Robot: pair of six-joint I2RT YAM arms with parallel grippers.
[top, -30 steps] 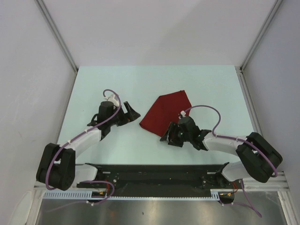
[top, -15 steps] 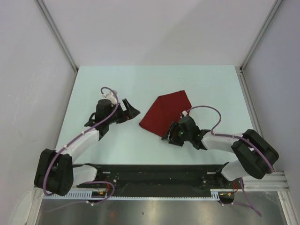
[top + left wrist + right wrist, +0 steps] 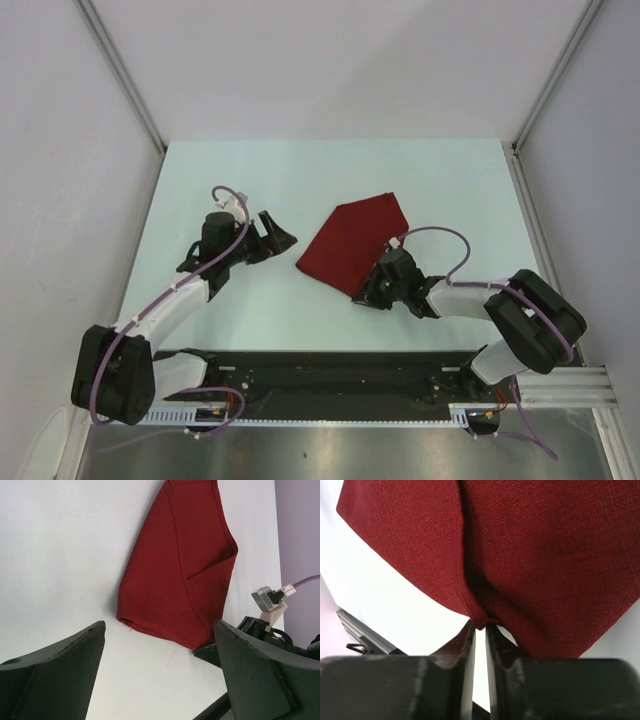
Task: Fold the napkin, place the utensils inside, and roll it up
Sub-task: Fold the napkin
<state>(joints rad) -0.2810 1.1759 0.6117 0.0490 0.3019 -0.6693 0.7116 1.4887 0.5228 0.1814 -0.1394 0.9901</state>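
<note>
Napkin (image 3: 350,245): lies folded flat. Pinched at near hem by right gripper (image 3: 480,629), plain only from right wrist; left gripper (image 3: 278,238) gaping, nearby.

Top view: near corner of napkin (image 3: 345,240) hidden under right gripper (image 3: 362,293); pinch itself too small to read. Right wrist view: napkin runs off top and right edges, finger bases blurred (too close to lens). Left wrist view: napkin top cut by frame, its low right corner behind right gripper; left fingers (image 3: 55,672) cropped at bottom.
</note>
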